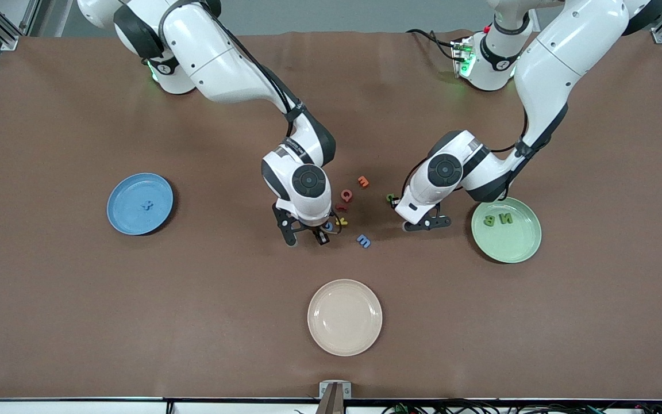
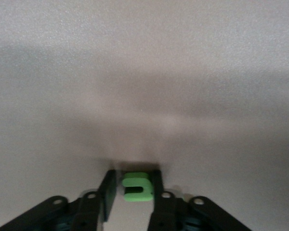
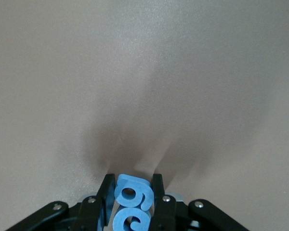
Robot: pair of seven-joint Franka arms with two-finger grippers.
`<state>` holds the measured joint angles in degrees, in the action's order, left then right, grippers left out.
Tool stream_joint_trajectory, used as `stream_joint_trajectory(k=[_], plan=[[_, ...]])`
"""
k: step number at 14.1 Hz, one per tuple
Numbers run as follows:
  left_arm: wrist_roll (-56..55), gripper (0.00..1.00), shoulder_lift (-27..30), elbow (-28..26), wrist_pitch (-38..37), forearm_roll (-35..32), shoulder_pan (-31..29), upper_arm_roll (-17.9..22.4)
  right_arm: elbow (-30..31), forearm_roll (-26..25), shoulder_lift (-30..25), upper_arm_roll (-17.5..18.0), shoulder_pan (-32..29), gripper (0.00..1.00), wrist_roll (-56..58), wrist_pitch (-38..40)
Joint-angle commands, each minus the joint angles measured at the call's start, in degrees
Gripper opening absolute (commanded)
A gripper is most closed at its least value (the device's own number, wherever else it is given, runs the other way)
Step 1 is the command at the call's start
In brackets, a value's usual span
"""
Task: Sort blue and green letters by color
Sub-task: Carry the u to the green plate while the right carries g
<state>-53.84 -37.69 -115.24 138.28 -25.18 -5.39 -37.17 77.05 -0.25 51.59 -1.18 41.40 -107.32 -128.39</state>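
Blue foam shows at the bottom of my right wrist view: the right gripper (image 3: 130, 195) is clenched on a blue letter (image 3: 131, 202) shaped like a curled 9 or g, both pads pressed against its sides, down at the brown table (image 1: 78, 299). From the front, that gripper (image 1: 307, 231) sits at about 3 o'clock from the blue plate (image 1: 117, 214), which carries 1 blue letter (image 1: 147, 204).

My left gripper (image 2: 133, 188) is closing on a small green letter (image 2: 136, 186), between its 2 fingers just above the tabletop. In the front view it (image 1: 426, 224) hangs low at 9 o'clock from the green plate (image 1: 523, 244), which holds 2 green letters (image 1: 497, 219).

Between the 2 grippers lies the loose cluster: an orange letter (image 1: 363, 181), a red C (image 1: 346, 195), a dark red letter (image 1: 341, 207), a yellow letter (image 1: 342, 221) and another blue letter (image 1: 364, 241). 1 more green letter (image 1: 391, 198) peeks out beside the left arm's wrist.

At 6 o'clock from the cluster sits a beige plate (image 1: 345, 345).
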Motion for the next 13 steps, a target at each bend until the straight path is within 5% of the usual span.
stream_joint_trajectory(k=[1,4,10,13], plan=[[-1.2,0.29,-0.6,0.3,0.9,-1.2,0.6,0.3,-1.4,-1.2,0.7,-0.3,0.3,0.11,1.1,0.6],[-1.1,0.15,0.1,0.4,0.2,-1.2,0.2,0.3,-1.4,-0.9,-0.9,-0.2,-0.7,0.03,6.1,1.8],[5.4,0.12,5.4,0.9,-5.6,-1.2,-4.8,-0.4,0.2,0.2,-9.3,0.1,-7.8,0.02,30.0,22.3],[12.4,0.12,6.8,1.3,-6.7,-1.2,-10.0,-1.3,12.1,0.2,-19.8,0.1,-12.1,0.01,40.8,22.3]])
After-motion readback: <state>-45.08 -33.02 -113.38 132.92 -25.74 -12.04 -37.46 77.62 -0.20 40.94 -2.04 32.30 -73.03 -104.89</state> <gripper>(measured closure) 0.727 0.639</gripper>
